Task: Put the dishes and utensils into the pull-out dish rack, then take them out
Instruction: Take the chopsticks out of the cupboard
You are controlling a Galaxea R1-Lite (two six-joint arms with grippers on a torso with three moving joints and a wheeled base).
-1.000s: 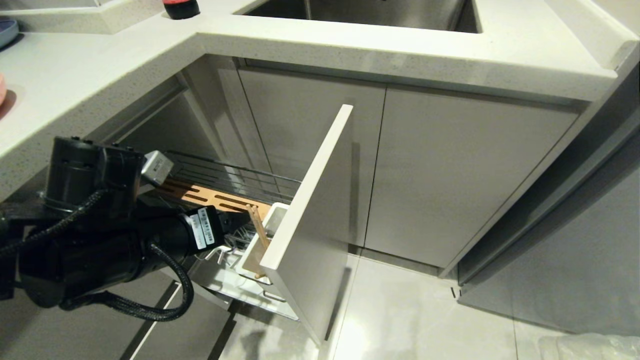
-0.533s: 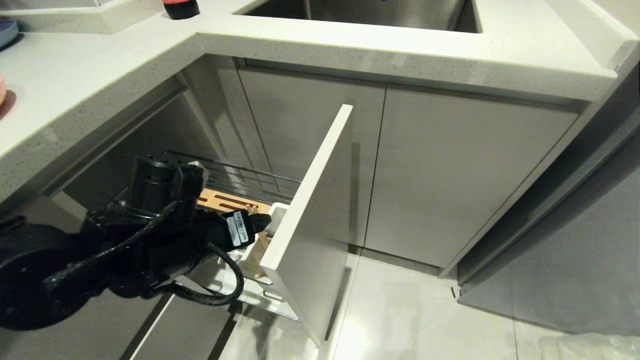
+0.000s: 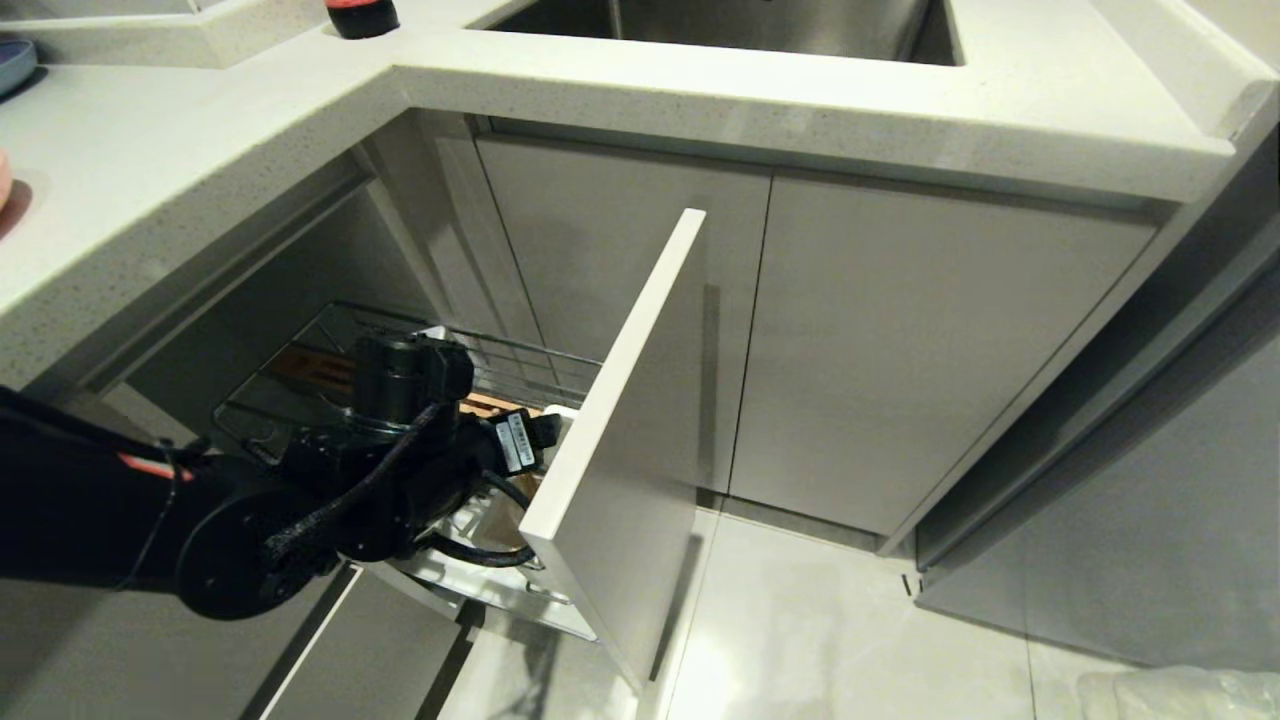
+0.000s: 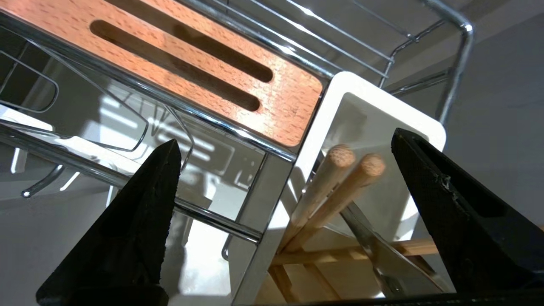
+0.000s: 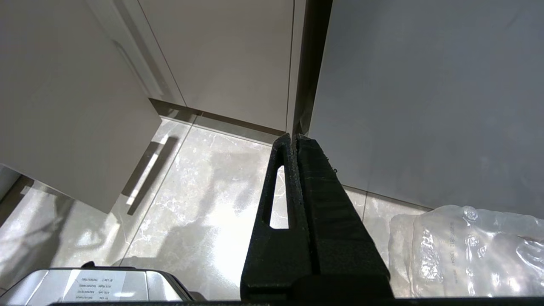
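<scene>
Speckled pale countertop (image 3: 700, 90) around a steel sink (image 3: 720, 25), grey cabinet doors (image 3: 900, 340), glossy marbled floor tiles (image 3: 820, 640).

Count so far: two chopsticks (image 4: 335, 187) standing in one white utensil cup (image 4: 374, 110), plus one metal spoon (image 4: 382, 255) at about 5 o'clock from them. One wooden strip (image 4: 170, 63) with two slots, one wire rack (image 4: 238, 127).
</scene>
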